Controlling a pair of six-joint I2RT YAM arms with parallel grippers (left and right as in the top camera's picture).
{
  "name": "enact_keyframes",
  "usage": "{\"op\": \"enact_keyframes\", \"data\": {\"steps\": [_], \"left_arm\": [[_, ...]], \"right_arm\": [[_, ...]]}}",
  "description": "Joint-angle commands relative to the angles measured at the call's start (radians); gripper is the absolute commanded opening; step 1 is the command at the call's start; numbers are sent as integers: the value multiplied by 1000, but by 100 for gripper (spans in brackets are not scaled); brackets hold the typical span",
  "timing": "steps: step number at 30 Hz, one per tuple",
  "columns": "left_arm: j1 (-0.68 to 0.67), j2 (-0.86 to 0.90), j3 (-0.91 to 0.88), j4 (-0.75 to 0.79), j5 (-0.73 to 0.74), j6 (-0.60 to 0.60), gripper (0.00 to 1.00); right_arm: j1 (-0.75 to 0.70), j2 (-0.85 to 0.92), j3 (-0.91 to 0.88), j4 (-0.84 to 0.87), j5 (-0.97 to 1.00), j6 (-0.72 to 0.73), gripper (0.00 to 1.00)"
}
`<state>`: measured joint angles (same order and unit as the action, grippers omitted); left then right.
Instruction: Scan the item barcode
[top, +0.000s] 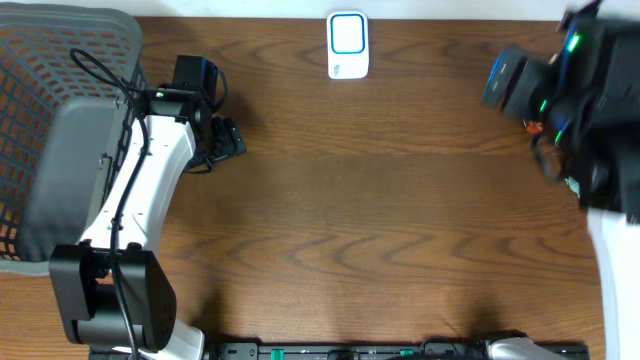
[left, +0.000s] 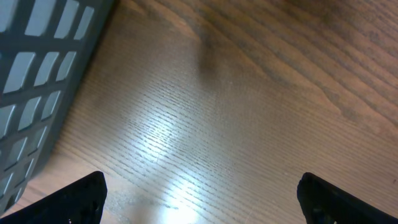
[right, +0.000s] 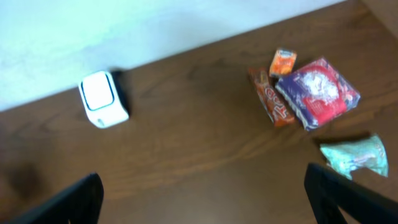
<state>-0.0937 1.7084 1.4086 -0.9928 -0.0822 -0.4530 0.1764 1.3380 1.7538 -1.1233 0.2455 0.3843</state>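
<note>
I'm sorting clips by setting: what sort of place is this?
Probably a mock shop checkout on a wooden table: a white scanner at its far edge, a grey mesh basket and loose snack packets.

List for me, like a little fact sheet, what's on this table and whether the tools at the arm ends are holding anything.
surface: wooden table
far edge: white scanner, blue-framed, untouched
left side: grey basket
items: purple packet, orange bar and orange box close together; green packet a little apart
left arm: left tool open, empty, over bare wood by the basket
right arm: right tool open, empty, above the table, items ahead
</note>
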Motion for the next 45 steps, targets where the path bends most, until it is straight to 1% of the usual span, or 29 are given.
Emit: {"op": "enact_keyframes", "data": {"steps": [1,4,6,10,14,32,36,41,43,45], "left_arm": [[2,4,-9,-5,-16,-16,98],[2,4,-9,-5,-16,-16,98],[2,4,-9,-5,-16,-16,98],[2,4,-9,-5,-16,-16,98],[2,4,-9,-5,-16,-16,98],[2,4,-9,-5,-16,-16,97],[2,4,-9,-5,-16,-16,98],[2,4,-9,-5,-16,-16,98],[2,4,-9,-5,-16,-16,98],[2,4,-9,-5,-16,-16,98]], "right_arm": [[71,-143,-185,30,91,72,99],[98,-251,-317,22,74,72,99],[98,-309,-375,-42,74,71,99],[98,-325,-386,-206,74,71,99],[98,-323,-386,-275,74,71,99],[104,-333,-390,-281,74,72,99],[71,-359,-391,-281,74,71,99],[6,-438,-395,-274,74,71,99],[-16,-494,-432,-226,100,71,99],[-45,-595,-540,-104,93,40,99]]}}
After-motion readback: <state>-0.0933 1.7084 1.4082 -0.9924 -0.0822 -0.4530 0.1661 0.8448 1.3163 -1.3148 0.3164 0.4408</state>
